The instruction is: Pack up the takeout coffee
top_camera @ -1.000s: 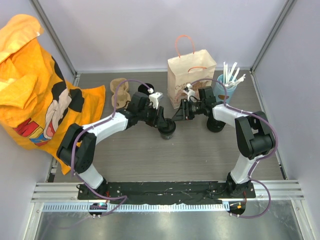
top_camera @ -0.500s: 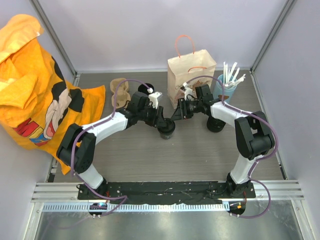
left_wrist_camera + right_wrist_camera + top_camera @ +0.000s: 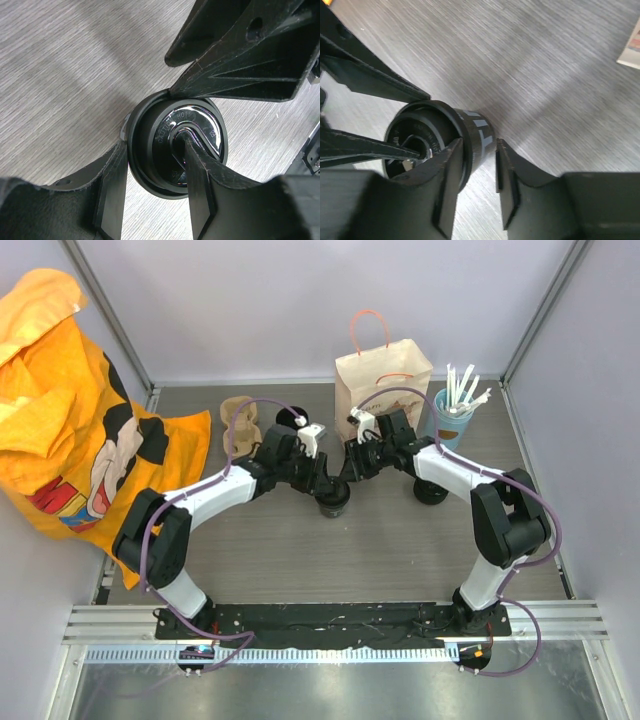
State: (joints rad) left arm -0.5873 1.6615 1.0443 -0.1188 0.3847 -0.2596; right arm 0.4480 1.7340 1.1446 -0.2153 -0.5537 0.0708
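Takeout coffee (image 3: 335,502): black, on worktop (image 3: 300,560), near paper bag (image 3: 375,380), on bag's arm-base side, slightly left, not touching. Held at lid (image 3: 200,122) by L gripper (image 3: 152,150): one finger outside rim, other in centre dip. Flanked from bag side by R gripper (image 3: 478,150), fingers partly apart at cup wall under lid; can't tell if gripping.

"CAUTION HOT" on coffee lid (image 3: 164,131)

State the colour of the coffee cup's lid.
The lid is glossy black; left wrist view shows it best.
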